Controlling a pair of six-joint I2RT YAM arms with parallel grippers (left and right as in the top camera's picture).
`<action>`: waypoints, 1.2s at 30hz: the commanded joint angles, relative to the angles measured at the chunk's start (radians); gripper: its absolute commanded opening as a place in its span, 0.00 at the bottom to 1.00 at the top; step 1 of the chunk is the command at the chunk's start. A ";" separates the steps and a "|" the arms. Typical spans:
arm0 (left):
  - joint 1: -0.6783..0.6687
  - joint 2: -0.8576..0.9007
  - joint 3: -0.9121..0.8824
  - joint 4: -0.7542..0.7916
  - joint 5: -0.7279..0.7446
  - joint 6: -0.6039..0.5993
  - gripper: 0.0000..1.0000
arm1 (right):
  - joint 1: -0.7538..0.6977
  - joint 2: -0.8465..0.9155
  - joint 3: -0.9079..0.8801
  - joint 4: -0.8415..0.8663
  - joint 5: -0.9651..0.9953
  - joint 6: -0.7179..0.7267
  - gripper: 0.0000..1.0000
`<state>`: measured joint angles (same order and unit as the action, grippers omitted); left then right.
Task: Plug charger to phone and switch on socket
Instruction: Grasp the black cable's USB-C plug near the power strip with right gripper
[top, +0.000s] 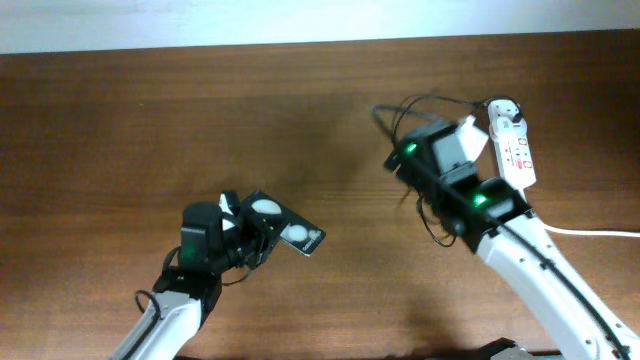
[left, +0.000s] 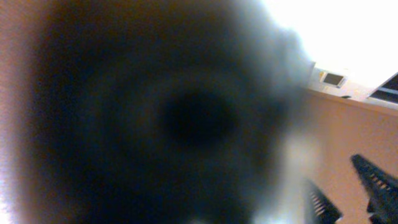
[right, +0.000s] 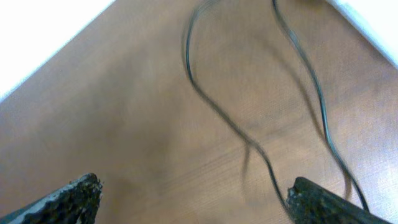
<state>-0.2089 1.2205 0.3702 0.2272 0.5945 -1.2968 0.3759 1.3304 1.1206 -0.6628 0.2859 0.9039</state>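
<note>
The phone (top: 285, 224), a black slab with two white circles, is held tilted at the tip of my left gripper (top: 250, 232), which is shut on it. A dark blur that I take for the phone (left: 186, 118) fills the left wrist view. The socket (top: 517, 152), a white power strip, lies at the far right, with the charger's white plug adapter (top: 505, 110) at its far end. The charger's thin black cable (top: 385, 118) loops left from there. My right gripper (top: 400, 158) is open and empty. The cable (right: 211, 106) runs between its fingers (right: 199, 199) on the table.
The socket's thick white cord (top: 590, 232) runs off to the right edge. The table's far edge (top: 300, 42) meets a white wall. My right arm (top: 540, 260) reaches in from the bottom right, my left arm (top: 170, 310) from the bottom left.
</note>
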 joint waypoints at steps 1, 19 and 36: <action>-0.023 0.105 0.011 0.118 0.038 0.019 0.00 | -0.103 0.132 0.093 0.054 -0.068 -0.151 0.96; -0.077 0.187 0.042 0.214 -0.095 0.019 0.01 | -0.200 0.973 0.616 0.193 -0.069 -0.220 0.44; -0.077 0.187 0.042 0.199 -0.076 0.019 0.02 | -0.053 0.973 0.598 -0.186 -0.313 -0.587 0.04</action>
<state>-0.2844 1.4101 0.3855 0.4156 0.5041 -1.2972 0.2516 2.2826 1.7451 -0.7856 0.0048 0.4381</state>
